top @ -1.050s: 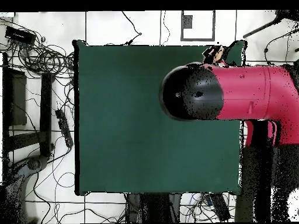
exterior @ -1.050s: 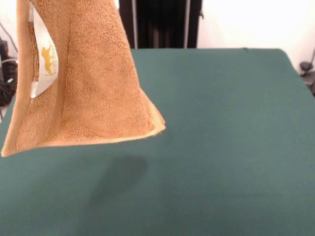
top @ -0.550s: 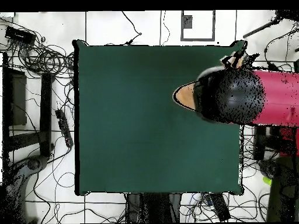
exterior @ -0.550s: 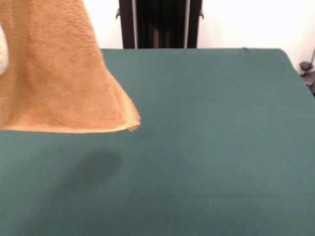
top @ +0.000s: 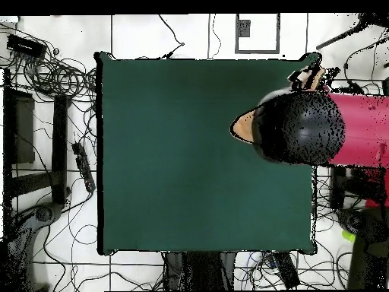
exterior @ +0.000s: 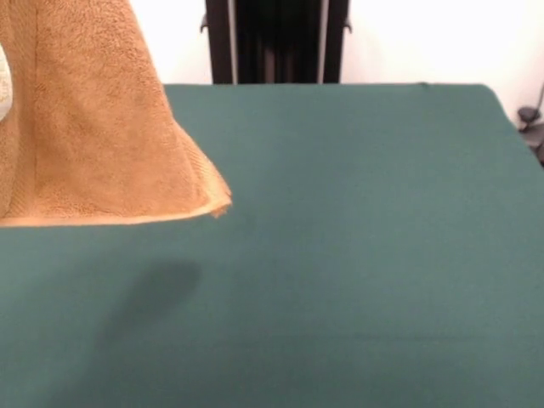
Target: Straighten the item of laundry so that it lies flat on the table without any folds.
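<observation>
one orange-tan hand towel (exterior: 93, 127) hangs clear above the green tabletop's (exterior: 357, 238) left side, lifted, it seems, to fall open; the hand's grip cannot be told.

the towel (exterior: 93, 127) is rough looped terry cloth, the table (exterior: 357, 238) cover smooth matt fabric, seemingly.

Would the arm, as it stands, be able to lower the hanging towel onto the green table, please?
Probably yes: the towel hangs above the table near one edge, and nothing lies on the cloth beneath it.
</observation>
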Action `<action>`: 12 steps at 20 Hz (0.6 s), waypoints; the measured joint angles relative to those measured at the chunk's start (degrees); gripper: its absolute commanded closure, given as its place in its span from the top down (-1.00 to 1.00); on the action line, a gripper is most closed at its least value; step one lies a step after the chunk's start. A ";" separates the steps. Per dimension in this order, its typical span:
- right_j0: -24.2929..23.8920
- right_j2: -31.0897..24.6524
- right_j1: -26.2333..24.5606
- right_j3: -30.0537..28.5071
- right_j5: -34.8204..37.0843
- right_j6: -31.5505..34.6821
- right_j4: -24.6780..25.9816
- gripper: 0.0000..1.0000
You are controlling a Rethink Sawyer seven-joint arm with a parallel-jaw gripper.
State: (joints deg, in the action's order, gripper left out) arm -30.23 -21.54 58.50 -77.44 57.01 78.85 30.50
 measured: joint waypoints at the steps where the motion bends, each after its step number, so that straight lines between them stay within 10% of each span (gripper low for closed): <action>1: 0.41 0.02 0.13 0.00 0.00 0.00 0.51 -1.00; 12: 6.54 0.67 0.01 -0.07 0.00 0.00 3.14 -1.00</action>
State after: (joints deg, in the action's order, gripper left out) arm -23.69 -20.87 58.50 -77.51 57.01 78.85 33.65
